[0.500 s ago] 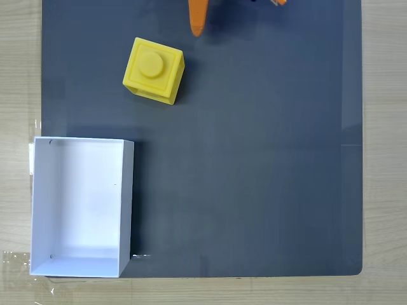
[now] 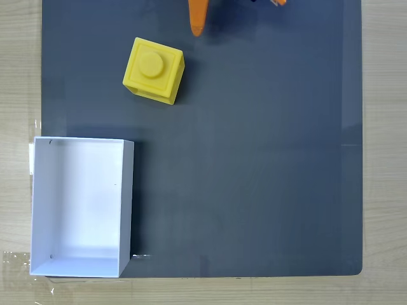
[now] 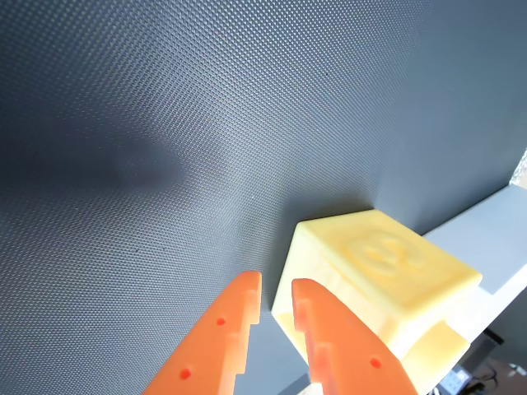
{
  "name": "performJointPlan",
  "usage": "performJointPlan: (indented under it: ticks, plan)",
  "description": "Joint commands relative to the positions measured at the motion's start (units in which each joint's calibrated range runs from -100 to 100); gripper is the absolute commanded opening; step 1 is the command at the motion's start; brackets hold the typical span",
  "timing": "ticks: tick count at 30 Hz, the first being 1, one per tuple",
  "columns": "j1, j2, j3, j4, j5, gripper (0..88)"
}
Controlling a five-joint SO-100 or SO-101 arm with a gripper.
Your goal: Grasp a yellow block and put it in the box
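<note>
Fixed view: the yellow block (image 2: 153,70) sits stud-up on the dark mat (image 2: 254,165), toward the upper left, turned slightly out of square with the mat edges. The box (image 2: 129,203) stands open and empty at lower left, well apart from the block. Light wood counter (image 2: 385,127) shows around the mat. An orange fingertip of the hand (image 2: 198,25) enters from the top edge, near the block's upper right corner and not touching it.

Wrist view: the hand (image 3: 276,290) has its two orange fingers nearly together, only a narrow slit between the tips, holding nothing. The block (image 3: 379,263) lies just past the tips to the right; the white box edge (image 3: 486,239) shows behind it.

Risks, judged from this state:
- The gap between the fingers looks much narrower than the block. If the hand descends without spreading, a fingertip would likely land on the top face or shove the block sideways.
- The hand is offset to one side of the block, not centred over it; one finger could catch an edge and spin the cube.
- The block's rotation means the fingers may meet corners rather than flat faces, giving a slipping grip.
- Smooth plastic could slide on the mat under a glancing push.
- The box wall is thin; a low carry could clip it and shift the box.
</note>
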Motion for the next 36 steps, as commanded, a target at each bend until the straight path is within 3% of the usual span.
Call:
performJointPlan:
  ticks: [1,21,28,31,36]
  plan:
    - [-0.2,0.0,-0.1,0.4,0.3,4.3]
    - [-0.7,4.3,-2.8,-1.2,0.1,4.3]
    - [-6.2,28.1,-21.7,-10.6,-0.3,4.3]
    - [-7.3,39.3,-33.4,-10.3,-0.4,4.3]
    - [-4.1,54.4,-53.3,-7.5,-4.7,4.3]
